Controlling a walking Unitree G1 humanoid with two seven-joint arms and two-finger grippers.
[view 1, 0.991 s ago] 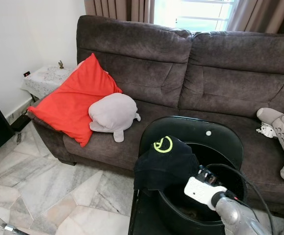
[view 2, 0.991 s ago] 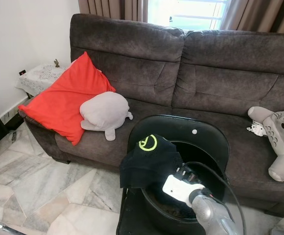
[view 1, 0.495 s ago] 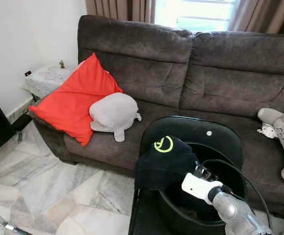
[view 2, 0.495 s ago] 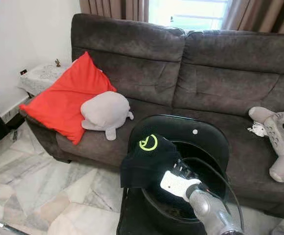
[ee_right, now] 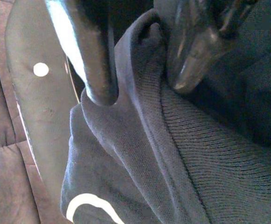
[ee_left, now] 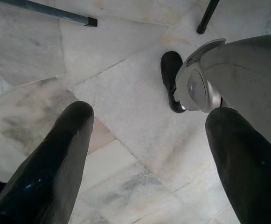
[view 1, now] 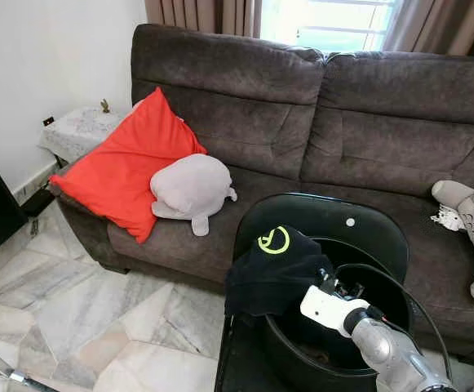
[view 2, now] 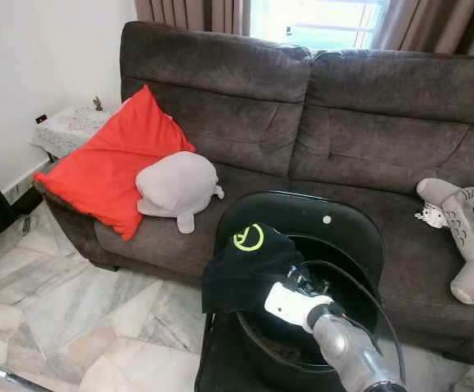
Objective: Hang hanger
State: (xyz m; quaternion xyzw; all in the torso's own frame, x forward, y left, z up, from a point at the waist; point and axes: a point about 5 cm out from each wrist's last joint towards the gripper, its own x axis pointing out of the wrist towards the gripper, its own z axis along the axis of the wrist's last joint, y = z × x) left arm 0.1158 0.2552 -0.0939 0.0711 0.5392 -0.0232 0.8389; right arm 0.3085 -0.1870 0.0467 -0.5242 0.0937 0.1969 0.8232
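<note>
Right wrist view: right end effector (ee_right: pixel 140 93), fingers parted around a fold of the soft, limp black garment (ee_right: pixel 172 168) draped over the bucket (view 1: pixel 367 224) rim, best gripped at its thick ribbed hem.

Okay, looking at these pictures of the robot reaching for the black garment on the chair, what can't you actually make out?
- Hanger: none can be made out; the black garment covers whatever it hangs on, both eye views.
- Right gripper: fingers straddle a fold of the garment, but contact is unclear in the right wrist view.
- Chair seat and legs: cut off by the bottom edge.
- Grey plush toy on the sofa: cut off by the right edge.
</note>
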